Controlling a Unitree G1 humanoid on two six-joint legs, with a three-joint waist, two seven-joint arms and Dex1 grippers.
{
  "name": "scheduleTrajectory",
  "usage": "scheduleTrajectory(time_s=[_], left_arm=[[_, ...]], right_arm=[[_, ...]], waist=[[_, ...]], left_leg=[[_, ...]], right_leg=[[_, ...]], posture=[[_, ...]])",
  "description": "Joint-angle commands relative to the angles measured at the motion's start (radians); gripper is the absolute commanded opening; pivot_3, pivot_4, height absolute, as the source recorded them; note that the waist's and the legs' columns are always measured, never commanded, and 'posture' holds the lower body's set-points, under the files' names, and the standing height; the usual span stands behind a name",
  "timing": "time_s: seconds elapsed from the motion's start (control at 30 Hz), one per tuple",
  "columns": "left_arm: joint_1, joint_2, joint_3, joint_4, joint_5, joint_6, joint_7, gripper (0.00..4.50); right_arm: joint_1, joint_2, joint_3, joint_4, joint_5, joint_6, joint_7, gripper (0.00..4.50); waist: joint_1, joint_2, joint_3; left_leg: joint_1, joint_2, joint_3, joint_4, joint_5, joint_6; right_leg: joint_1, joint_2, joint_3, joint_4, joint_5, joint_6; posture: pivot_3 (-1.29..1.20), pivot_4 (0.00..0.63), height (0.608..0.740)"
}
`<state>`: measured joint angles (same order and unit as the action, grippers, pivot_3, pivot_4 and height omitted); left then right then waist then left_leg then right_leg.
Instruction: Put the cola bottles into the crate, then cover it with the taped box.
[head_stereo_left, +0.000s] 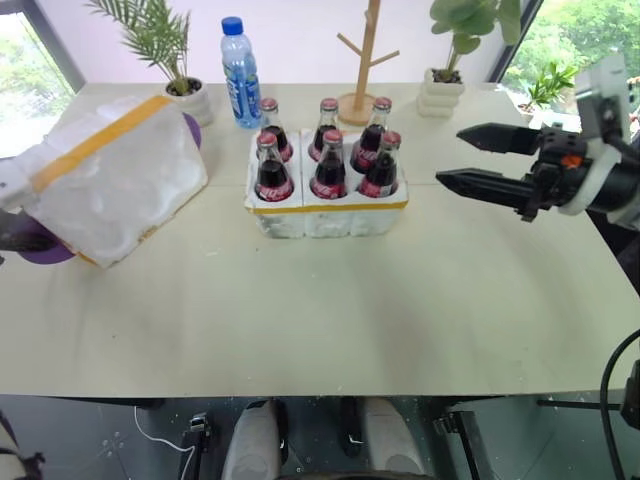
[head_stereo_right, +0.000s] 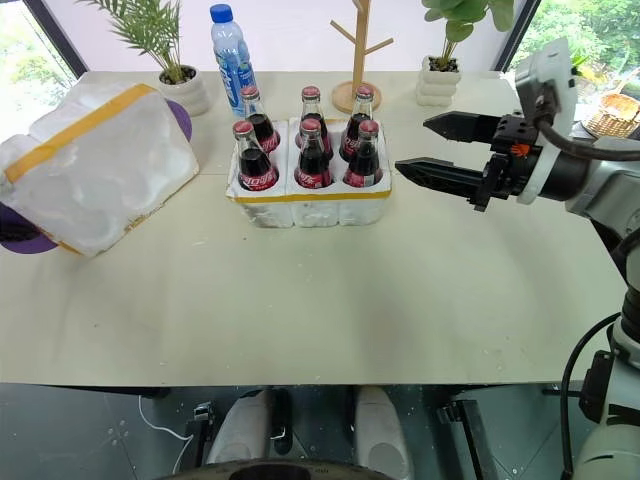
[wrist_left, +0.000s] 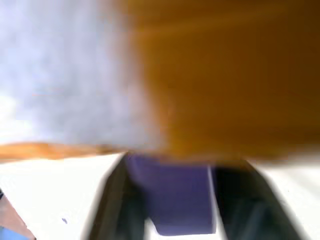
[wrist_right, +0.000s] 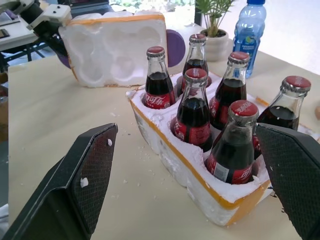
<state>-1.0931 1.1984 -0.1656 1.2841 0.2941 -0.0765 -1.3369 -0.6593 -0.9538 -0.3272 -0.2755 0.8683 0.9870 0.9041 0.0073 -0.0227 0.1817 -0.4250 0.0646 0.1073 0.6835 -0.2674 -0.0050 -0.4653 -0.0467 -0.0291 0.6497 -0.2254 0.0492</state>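
Styrofoam box (head_stereo_left: 118, 178) is pinched at its far-left edge by your left gripper (wrist_left: 170, 200). Lift it level, carry right over the crate (head_stereo_left: 325, 205); six bottles (head_stereo_left: 330, 165) seated. Right gripper (head_stereo_left: 478, 158), spread wide, idles just right of crate; keep it clear.

6 cola bottles (head_stereo_left: 328, 160) upright in crate (head_stereo_left: 330, 215); taped box (head_stereo_left: 115, 180) tilted, well left.

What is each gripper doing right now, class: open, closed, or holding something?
Left gripper: holding the taped box.
Right gripper: open, empty, beside the crate.
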Motion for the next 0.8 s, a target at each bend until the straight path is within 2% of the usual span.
scheduleTrajectory(time_s=[0.03, 0.17, 0.27, 0.47, 0.63, 0.8], left_arm=[[-0.015, 0.013, 0.011, -0.007, 0.000, -0.025, 0.002, 0.26], [-0.024, 0.014, 0.038, -0.036, -0.028, -0.048, 0.017, 0.26], [-0.020, 0.003, 0.075, -0.106, -0.057, -0.130, 0.107, 0.26], [-0.019, -0.107, 0.188, -0.417, -0.157, -0.131, 0.319, 0.26], [0.021, -0.238, 0.200, -0.756, -0.124, -0.089, 0.539, 0.26], [0.061, -0.321, 0.108, -0.949, 0.037, -0.117, 0.702, 0.26]], right_arm=[[0.004, -0.027, -0.037, -0.026, 0.013, -0.010, -0.009, 4.50], [0.048, -0.055, -0.041, -0.029, -0.002, -0.024, 0.004, 4.50], [0.112, -0.097, -0.052, -0.020, -0.010, -0.022, 0.033, 4.50], [0.166, -0.111, -0.080, 0.007, -0.047, -0.047, -0.004, 4.50], [0.227, -0.100, -0.099, 0.003, -0.060, -0.054, -0.022, 4.50], [0.289, -0.092, -0.153, -0.001, -0.047, -0.044, -0.045, 4.50]], waist=[[0.002, 0.000, 0.000], [0.004, 0.000, 0.000], [0.006, -0.002, 0.000], [0.008, -0.003, -0.001], [0.005, -0.003, -0.001], [0.000, -0.003, -0.001]], left_leg=[[0.000, 0.000, 0.000, 0.000, 0.000, 0.000], [0.000, 0.000, 0.000, 0.000, 0.000, 0.000], [0.000, 0.000, -0.001, 0.000, 0.000, 0.000], [0.000, -0.001, -0.002, 0.002, 0.000, 0.000], [0.000, -0.001, -0.003, 0.002, 0.000, 0.000], [0.002, -0.001, -0.002, 0.002, 0.000, 0.000]], right_leg=[[0.000, 0.000, 0.000, 0.000, 0.000, 0.000], [0.000, 0.000, 0.000, 0.000, 0.000, 0.000], [0.000, 0.000, 0.000, 0.000, 0.000, 0.000], [0.002, -0.001, 0.000, 0.000, 0.000, 0.001], [0.003, 0.000, 0.000, 0.000, 0.002, 0.003], [0.003, 0.001, 0.002, 0.001, 0.002, 0.003]], posture=[[0.00, 0.150, 0.740], [0.00, 0.150, 0.740], [0.00, 0.150, 0.740], [0.00, 0.150, 0.740], [0.00, 0.150, 0.740], [0.00, 0.150, 0.740]])
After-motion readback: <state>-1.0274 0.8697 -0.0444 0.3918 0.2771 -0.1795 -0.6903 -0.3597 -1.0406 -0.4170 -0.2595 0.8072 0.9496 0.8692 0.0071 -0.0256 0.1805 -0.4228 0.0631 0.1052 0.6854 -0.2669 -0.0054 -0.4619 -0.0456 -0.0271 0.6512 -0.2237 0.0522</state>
